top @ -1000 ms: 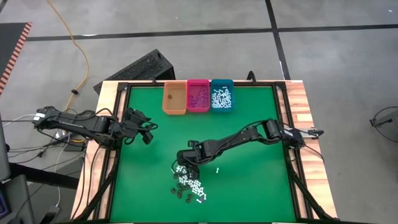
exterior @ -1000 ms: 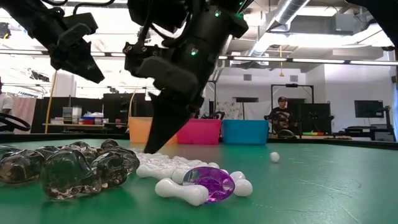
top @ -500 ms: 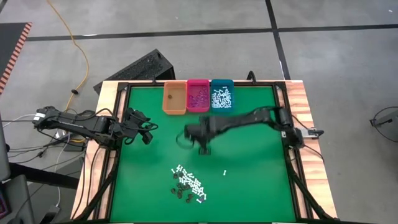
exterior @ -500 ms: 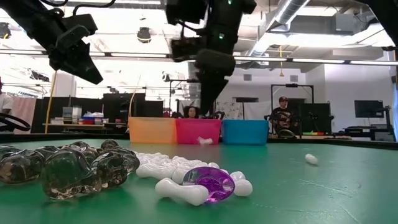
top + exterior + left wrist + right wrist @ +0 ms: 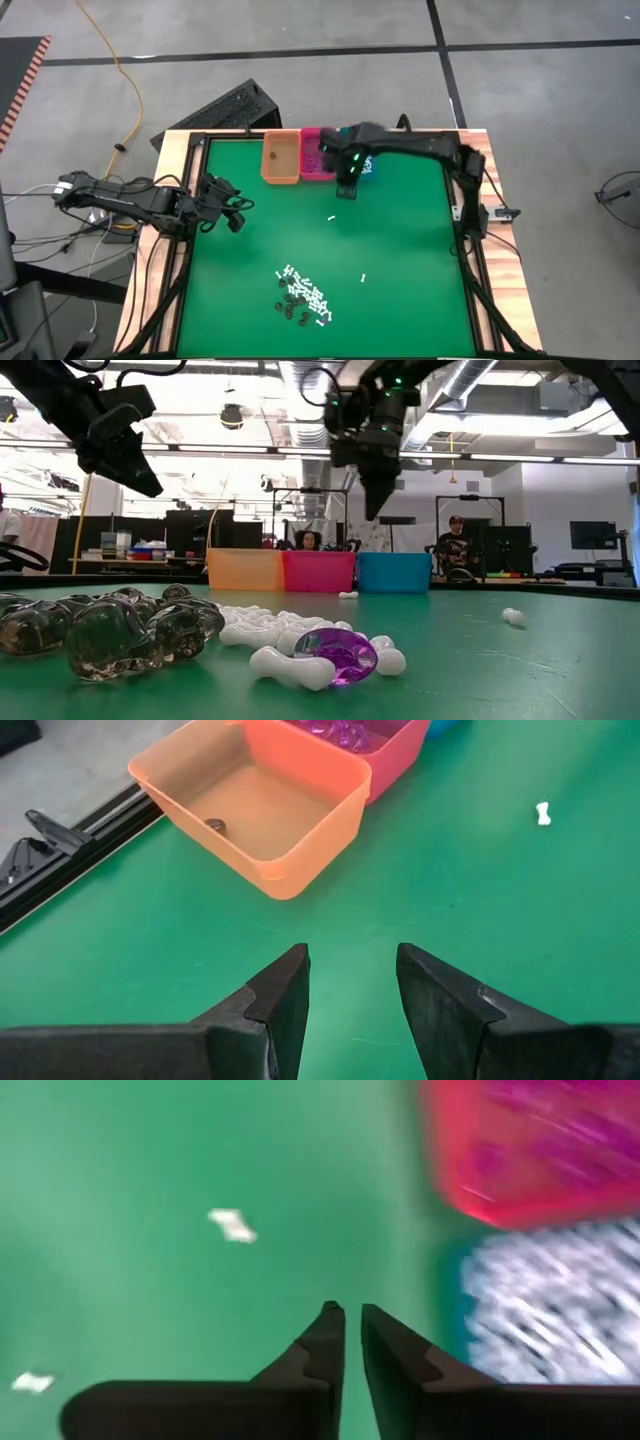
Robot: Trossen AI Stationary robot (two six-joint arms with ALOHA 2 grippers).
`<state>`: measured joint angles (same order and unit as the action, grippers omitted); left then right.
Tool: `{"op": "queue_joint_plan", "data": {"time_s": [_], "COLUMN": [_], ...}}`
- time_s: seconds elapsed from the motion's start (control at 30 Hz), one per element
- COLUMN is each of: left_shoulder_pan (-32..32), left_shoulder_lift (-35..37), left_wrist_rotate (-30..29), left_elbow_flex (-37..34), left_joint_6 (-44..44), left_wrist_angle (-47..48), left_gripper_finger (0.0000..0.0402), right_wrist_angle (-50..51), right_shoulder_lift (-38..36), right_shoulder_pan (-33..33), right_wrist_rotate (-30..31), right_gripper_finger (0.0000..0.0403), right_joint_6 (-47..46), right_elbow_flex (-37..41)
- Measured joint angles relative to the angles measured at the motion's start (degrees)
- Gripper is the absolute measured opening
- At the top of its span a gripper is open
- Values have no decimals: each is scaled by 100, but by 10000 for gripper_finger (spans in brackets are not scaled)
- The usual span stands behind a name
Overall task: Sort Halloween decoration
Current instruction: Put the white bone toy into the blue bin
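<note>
High view: the right gripper [image 5: 347,188] hangs above the green table [image 5: 410,290] at the near edge of the pink bin [image 5: 318,153] and teal bin [image 5: 357,152]. In the right wrist view its fingers [image 5: 322,1342] stand close together with a narrow gap, and nothing shows between them. One white stick [image 5: 332,217] lies on the mat just in front of that gripper, apart from the jaws; another [image 5: 363,277] lies nearer the table's front. The main heap of Halloween decoration [image 5: 303,297], white sticks with purple and dark bits, lies well apart from both grippers near the front edge. The left gripper [image 5: 237,213] waits at the left side of the table, jaws open and empty, pointing toward the orange bin [image 5: 255,805], which holds one dark bit [image 5: 214,823].
</note>
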<state>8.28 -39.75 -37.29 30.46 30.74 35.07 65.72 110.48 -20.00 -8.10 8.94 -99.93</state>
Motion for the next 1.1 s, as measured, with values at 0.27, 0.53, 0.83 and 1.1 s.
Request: {"op": "queue_joint_plan", "data": {"time_s": [0.27,0.53,0.83,1.1], "left_shoulder_pan": [0,2,2,2], "left_shoulder_lift": [0,0,0,0], "left_wrist_rotate": [-3,0,17,92], "left_elbow_flex": [0,0,-327,-516], "left_joint_6": [0,-2,88,171], "left_wrist_angle": [44,46,-58,-306], "left_gripper_finger": [144,144,144,144], "right_wrist_angle": [-1144,-1588,-2281,-2210], "right_shoulder_lift": [238,542,666,666], "right_shoulder_pan": [1012,1317,1227,1211], "right_wrist_rotate": [-89,7,214,199], "right_gripper_finger": [86,88,89,113], "right_joint_6": [800,808,766,761], "right_elbow_flex": [498,864,1236,1245]}}
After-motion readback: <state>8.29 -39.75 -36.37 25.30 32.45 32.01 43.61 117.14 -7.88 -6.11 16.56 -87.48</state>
